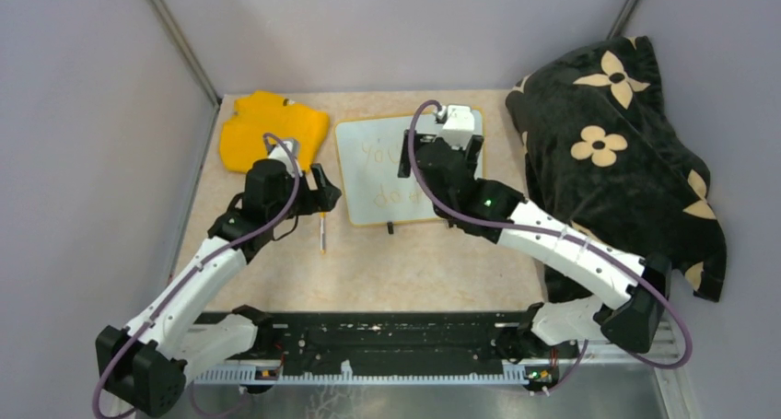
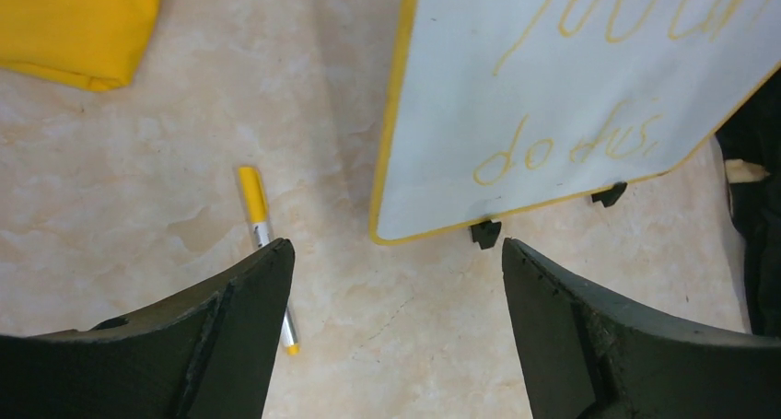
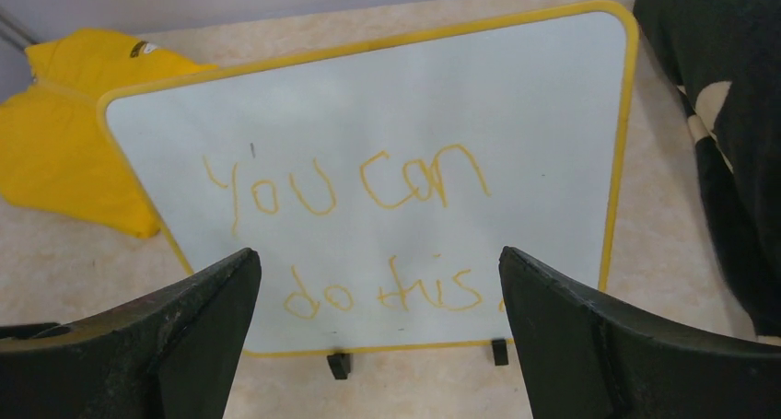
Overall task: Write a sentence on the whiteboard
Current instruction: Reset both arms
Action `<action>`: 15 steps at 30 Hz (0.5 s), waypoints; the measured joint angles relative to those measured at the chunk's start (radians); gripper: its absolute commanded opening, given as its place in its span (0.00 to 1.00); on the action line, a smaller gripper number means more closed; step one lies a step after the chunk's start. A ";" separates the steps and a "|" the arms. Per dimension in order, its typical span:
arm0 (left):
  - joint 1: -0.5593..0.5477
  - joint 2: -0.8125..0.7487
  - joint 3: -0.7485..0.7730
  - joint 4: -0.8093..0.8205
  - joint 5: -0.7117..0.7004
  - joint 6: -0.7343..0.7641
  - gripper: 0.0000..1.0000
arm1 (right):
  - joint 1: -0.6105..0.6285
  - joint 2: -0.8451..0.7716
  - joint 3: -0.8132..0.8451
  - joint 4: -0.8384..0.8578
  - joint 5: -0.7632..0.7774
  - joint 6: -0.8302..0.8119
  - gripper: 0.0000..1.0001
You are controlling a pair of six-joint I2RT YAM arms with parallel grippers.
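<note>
Robot lab cell: plain grey partition walls (image 1: 396,32) around beige marble-pattern tabletop (image 1: 433,262), black metal mounting rail (image 1: 387,341) in front.

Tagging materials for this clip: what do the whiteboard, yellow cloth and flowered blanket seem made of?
Whiteboard: smooth white panel with a faint sheen; yellow rim, likely plastic.
Yellow cloth: matte, soft fabric; it folds and creases.
Flowered blanket: plush, probably fleece; fuzzy, slumped heap.

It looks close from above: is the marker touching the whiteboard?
Apart. The left wrist view shows bare table between the marker and the whiteboard.

yellow-rimmed white whiteboard (image 1: 373,175), yellow cloth (image 1: 272,129), black blanket (image 1: 608,184) with cream flowers
</note>
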 measured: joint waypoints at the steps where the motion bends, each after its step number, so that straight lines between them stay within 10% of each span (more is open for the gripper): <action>1: -0.029 -0.010 0.000 0.000 -0.017 0.005 0.88 | -0.020 -0.006 0.000 -0.010 -0.011 0.008 0.99; 15: -0.179 -0.041 0.024 -0.120 -0.370 -0.204 0.99 | -0.071 -0.170 -0.150 -0.068 0.061 0.024 0.98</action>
